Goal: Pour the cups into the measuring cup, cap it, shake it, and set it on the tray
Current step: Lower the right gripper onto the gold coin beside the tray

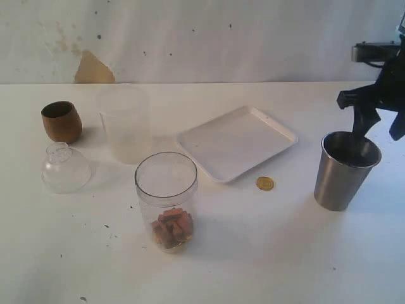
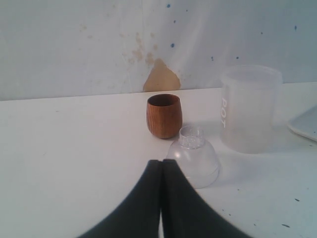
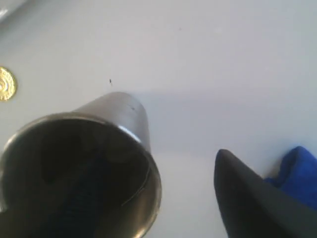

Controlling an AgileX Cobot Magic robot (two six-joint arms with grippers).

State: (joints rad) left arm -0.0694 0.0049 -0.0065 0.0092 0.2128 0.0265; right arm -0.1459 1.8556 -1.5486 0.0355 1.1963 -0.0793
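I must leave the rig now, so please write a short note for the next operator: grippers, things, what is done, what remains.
Left gripper: shut, holds nothing, facing the wooden cup and dome lid.
Right gripper: open, astride the rim of the steel tumbler, which stands upright right of the tray.
Done: brown pieces are in the measuring cup, uncapped, on the table.
Left: confirm both cups are empty, cap, shake, set on tray.

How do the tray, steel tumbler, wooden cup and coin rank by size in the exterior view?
Largest to smallest:
white tray
steel tumbler
wooden cup
gold coin
The tumbler is nearer the camera, yet its lead looks clear.
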